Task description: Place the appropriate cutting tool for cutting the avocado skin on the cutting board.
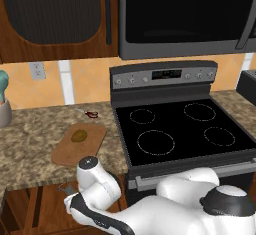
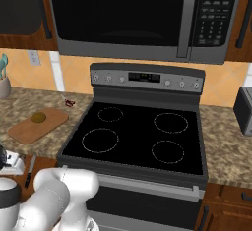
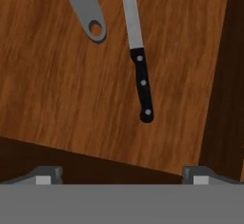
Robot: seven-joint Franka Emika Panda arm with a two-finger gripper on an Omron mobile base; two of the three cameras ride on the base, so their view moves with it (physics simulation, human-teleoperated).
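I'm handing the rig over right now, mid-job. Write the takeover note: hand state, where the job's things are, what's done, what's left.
Hand: open, empty, hovering above the knife.
Knife: lying flat on the wooden drawer floor, black handle toward the hand, beside the grey peeler.
Avocado: on the cutting board, on the counter left of the stove.
Red scissors: on the counter behind the board.
Done: hand is over the knife.
Left: grasp the knife, lift it, place it on the board.
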